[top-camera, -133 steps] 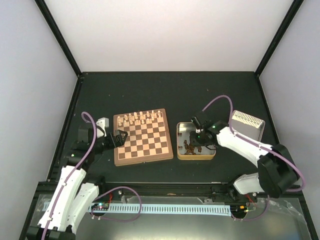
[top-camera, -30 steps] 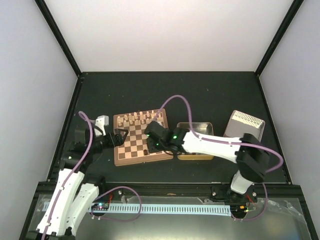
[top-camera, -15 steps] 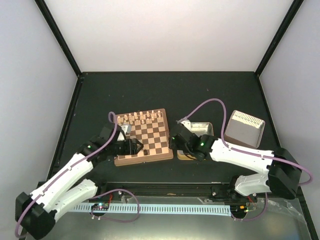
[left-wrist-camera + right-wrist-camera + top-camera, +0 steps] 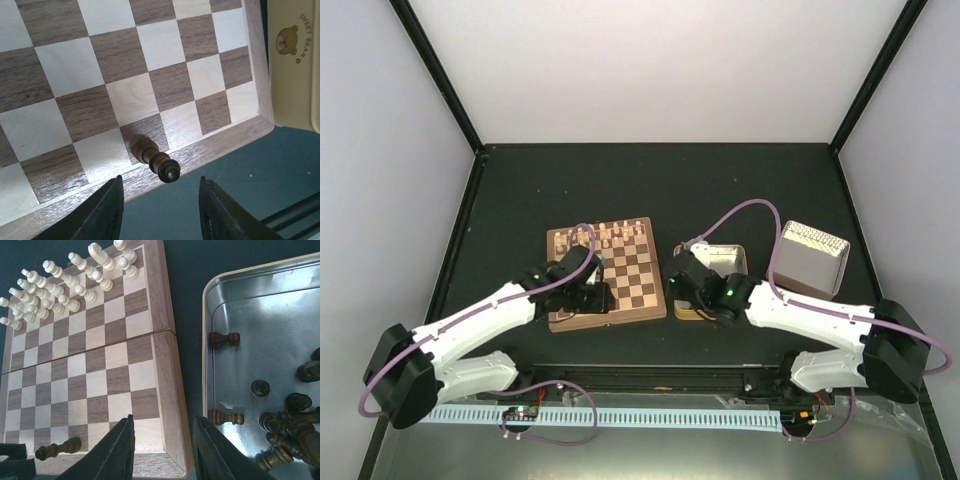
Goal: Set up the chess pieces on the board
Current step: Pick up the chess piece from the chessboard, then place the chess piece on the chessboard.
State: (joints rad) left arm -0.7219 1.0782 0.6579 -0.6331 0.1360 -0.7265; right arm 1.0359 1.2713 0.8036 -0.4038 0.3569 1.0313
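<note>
My left gripper (image 4: pixel 160 182) is spread wide with nothing between its fingers, hanging low over the near edge of the board (image 4: pixel 100 75). Just ahead of the fingertips is one dark chessman (image 4: pixel 155 161), its base on a dark square of the nearest row and its head over the reddish border; it stands upright. My right gripper (image 4: pixel 163 417) is open about as wide and also holds nothing. It hovers above the strip where the board's right edge meets the tin (image 4: pixel 207 340), which sits just beside the board. Inside the tin I see the other dark chessmen (image 4: pixel 227 417): two lie on their sides near its left wall, and the rest are bunched in the near right corner, some lying and some showing only their round tops. On the left wrist view the outside of the tin is cream with a small bear printed on it. Across the board, the pale chessmen (image 4: pixel 60 285) fill the two far rows. Further right in the overhead view, the lid (image 4: pixel 810 258) rests tilted on the black table (image 4: pixel 620 180), apart from the tin.
</note>
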